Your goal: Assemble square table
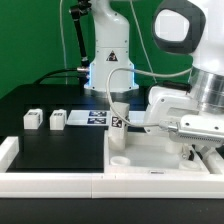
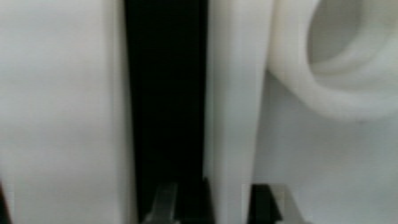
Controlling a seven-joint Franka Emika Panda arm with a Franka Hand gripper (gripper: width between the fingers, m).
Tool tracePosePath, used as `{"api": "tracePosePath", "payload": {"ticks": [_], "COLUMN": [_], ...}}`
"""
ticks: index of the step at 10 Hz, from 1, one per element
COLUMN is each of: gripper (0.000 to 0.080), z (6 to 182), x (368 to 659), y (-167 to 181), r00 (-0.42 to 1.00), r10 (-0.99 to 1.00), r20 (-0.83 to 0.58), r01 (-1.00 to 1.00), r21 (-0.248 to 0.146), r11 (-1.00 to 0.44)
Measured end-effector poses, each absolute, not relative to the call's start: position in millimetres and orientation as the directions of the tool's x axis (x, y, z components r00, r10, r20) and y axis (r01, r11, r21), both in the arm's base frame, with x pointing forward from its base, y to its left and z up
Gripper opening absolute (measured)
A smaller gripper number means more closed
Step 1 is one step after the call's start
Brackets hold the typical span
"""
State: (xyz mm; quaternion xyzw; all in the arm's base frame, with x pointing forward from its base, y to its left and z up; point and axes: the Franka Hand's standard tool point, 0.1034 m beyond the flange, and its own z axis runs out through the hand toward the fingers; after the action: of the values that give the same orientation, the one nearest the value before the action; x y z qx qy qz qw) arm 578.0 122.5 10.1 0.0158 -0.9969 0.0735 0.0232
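Note:
The white square tabletop [image 1: 150, 160] lies at the exterior view's lower right. One white leg [image 1: 118, 125] with a tag stands upright at its far left corner. Two more legs [image 1: 35, 119] [image 1: 58, 120] lie on the black table at the left. A fourth leg is not in view. My gripper [image 1: 190, 150] reaches down onto the tabletop's right part. In the wrist view my gripper [image 2: 222, 205] has its dark fingers [image 2: 175, 205] tight on both sides of a white upright strip of the tabletop [image 2: 231, 100]. A round socket [image 2: 347, 60] lies beside it.
The marker board [image 1: 98, 118] lies behind the tabletop near the robot base [image 1: 108, 60]. A long white border rail [image 1: 60, 181] runs along the front and the left edge of the table. Cables hang behind the base.

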Motion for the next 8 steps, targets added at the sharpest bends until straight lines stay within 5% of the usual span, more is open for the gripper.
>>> {"api": "tracePosePath", "payload": {"ticks": [2,3,4,5,6,7,8], "gripper": [0.0060,0.0288,0.0288,0.0496,0.0496,0.0614,0.0642], "z": [10.4,11.2,12.2,13.2,13.8,13.7,13.7], "x": [579,580,580,581,581,582,582], "y": [119,112,106,100,96,93,93], "r00": [-0.999,-0.999,-0.999,-0.999,-0.999,-0.999,-0.999], "r10": [-0.025,-0.018,-0.012,-0.005,-0.001,0.002,0.004], "r20": [0.049,0.050,0.053,0.053,0.053,0.053,0.053], "r01": [-0.032,-0.026,-0.021,-0.015,-0.011,-0.008,-0.006], "r21": [-0.152,-0.162,-0.172,-0.179,-0.185,-0.187,-0.187], "r11": [0.988,0.986,0.985,0.984,0.983,0.982,0.982]}}
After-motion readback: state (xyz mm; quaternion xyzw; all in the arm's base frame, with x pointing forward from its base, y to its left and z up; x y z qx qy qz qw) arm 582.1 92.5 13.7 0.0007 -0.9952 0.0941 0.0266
